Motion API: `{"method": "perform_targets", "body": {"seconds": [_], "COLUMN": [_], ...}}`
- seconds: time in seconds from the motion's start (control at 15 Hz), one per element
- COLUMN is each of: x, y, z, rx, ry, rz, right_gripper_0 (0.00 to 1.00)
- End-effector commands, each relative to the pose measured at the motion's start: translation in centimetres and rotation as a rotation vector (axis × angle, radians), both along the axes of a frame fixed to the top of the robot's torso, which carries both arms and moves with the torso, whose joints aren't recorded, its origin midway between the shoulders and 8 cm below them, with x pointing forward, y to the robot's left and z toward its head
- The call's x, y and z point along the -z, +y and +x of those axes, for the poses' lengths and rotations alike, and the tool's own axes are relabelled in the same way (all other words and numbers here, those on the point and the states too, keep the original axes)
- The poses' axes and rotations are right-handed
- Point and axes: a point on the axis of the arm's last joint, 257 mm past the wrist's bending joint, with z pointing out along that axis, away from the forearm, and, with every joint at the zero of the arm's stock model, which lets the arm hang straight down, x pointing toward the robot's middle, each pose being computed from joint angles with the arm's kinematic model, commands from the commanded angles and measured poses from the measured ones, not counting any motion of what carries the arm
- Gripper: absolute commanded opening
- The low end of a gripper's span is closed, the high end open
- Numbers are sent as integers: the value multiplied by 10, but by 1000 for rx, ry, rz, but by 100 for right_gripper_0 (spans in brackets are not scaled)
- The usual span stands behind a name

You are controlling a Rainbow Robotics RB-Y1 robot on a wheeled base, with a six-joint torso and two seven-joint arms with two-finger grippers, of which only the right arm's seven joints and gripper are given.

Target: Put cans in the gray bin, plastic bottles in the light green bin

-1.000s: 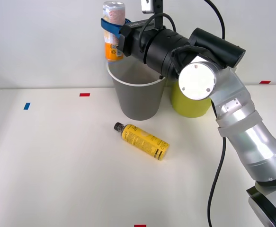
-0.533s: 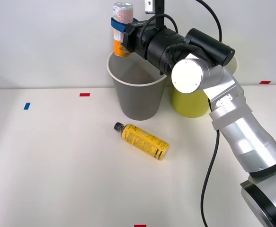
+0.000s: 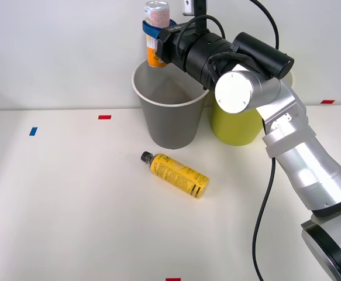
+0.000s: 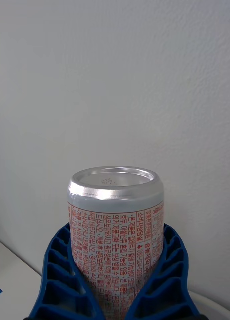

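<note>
My right gripper [image 3: 156, 28] is shut on the can [image 3: 156, 32], a pink-white speckled drink can with a silver top and an orange lower band, held upright above the far rim of the gray bin [image 3: 170, 114]. In the wrist view the can [image 4: 116, 235] stands between the blue ribbed fingers [image 4: 60, 272], with a white wall behind it. The light green bin [image 3: 236, 124] stands right of the gray bin, partly hidden by my arm. The yellow plastic bottle [image 3: 175, 174] with a black cap lies on its side on the table in front of the gray bin.
The white table [image 3: 71, 205] carries small tape marks: red [image 3: 104, 117], blue [image 3: 33, 131], red at the far right [image 3: 327, 101] and red at the front edge [image 3: 173, 279]. A white wall rises just behind the bins.
The gripper has carried the can to the right, from beside the gray bin's left rim to above its far rim. The bottle and bins have not moved.
</note>
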Motion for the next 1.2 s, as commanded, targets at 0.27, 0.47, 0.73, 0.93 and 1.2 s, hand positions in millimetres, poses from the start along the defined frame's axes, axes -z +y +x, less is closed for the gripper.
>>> {"method": "perform_targets", "body": {"seconds": [0.27, 0.47, 0.73, 0.93, 1.2], "x": [-2, -5, -7, 2, 23], "y": [-4, -6, -25, -59, -111], "z": [2, -2, -29, -70, -119], "rx": [9, 6, -24, -33, 27], "ry": [-11, -36, -84, -125, -173], "rz": [-3, -27, -63, -73, 34], "right_gripper_0": [100, 100, 100, 100, 100]}}
